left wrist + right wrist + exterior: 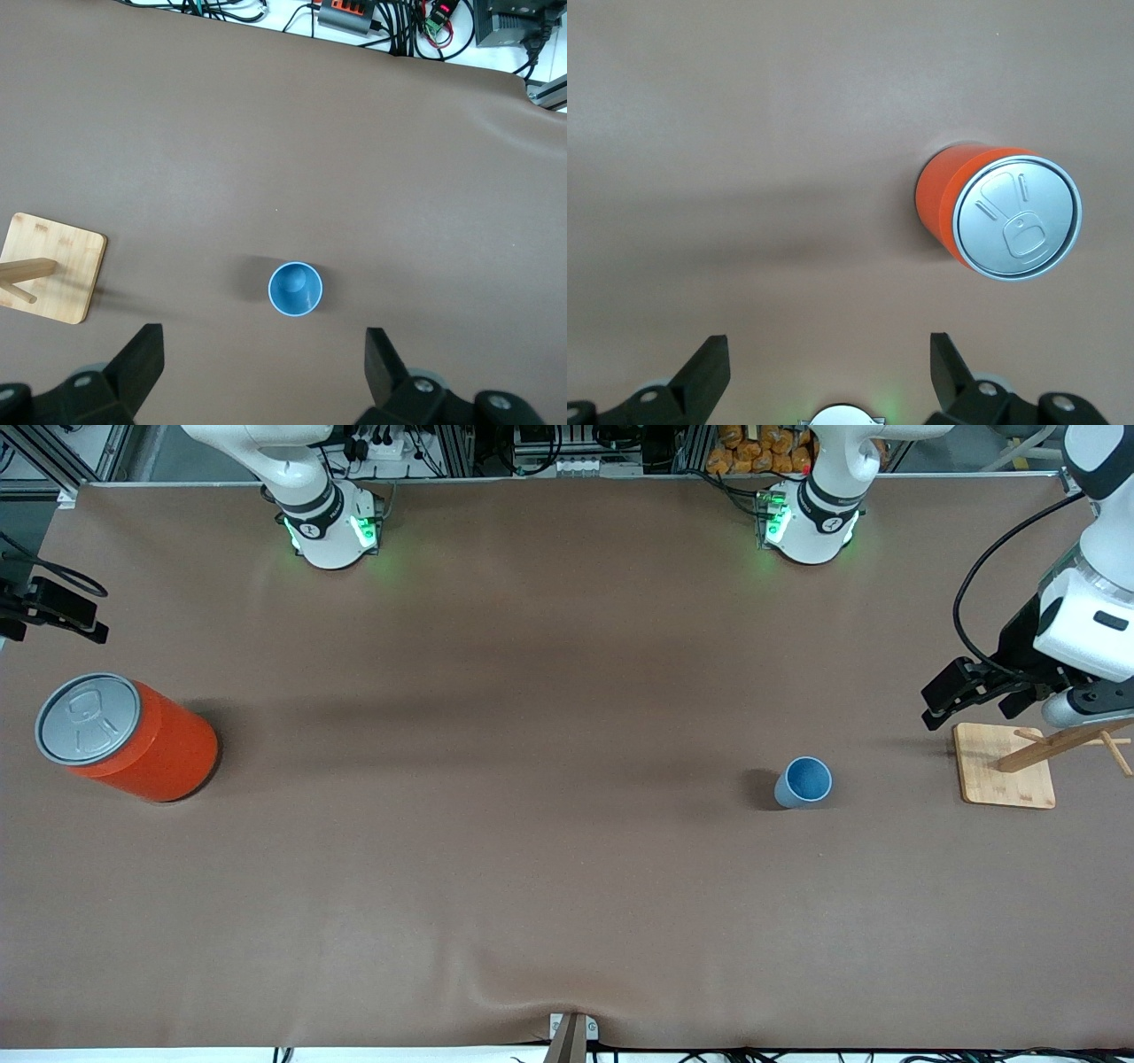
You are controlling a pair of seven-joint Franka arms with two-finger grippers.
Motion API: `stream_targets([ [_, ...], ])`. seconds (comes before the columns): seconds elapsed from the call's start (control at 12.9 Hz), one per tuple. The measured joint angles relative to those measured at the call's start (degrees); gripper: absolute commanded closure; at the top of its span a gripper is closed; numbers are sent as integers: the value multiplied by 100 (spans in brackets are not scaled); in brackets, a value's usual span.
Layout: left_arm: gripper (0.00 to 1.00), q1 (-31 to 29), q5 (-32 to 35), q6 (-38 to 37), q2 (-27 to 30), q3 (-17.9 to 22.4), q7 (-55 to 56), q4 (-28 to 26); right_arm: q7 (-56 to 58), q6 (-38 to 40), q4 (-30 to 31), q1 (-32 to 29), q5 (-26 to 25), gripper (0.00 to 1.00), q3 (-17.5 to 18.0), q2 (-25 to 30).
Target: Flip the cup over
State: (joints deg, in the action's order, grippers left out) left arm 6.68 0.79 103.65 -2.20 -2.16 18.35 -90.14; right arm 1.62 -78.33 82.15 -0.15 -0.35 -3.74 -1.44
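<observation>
The small light-blue cup [804, 782] stands on the brown table toward the left arm's end, its darker blue inside facing up. In the left wrist view the cup [296, 289] lies apart from my left gripper [264, 354], outside its wide-open, empty jaws. In the front view my left gripper [952, 691] hangs over the table by the wooden stand, beside the cup toward the table's end. My right gripper [58, 613] is open and empty over the right arm's end of the table; in its own view [830, 354] bare table and a bit of a white arm base lie between its fingers.
A large red-orange can [133, 740] with a grey lid stands at the right arm's end, also in the right wrist view [992, 212]. A wooden stand [1005, 766] with a slanted peg sits at the left arm's end; it also shows in the left wrist view [53, 266].
</observation>
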Motion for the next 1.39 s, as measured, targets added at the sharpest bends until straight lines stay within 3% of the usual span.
stream_targets([
  [0.46,0,4,0,-249,31,-242,69,-58,0,2,0,1,0,0,3,-1],
  [1.39,0,-84,0,-263,31,-215,-31,-77,0,2,0,3,0,0,10,-1],
])
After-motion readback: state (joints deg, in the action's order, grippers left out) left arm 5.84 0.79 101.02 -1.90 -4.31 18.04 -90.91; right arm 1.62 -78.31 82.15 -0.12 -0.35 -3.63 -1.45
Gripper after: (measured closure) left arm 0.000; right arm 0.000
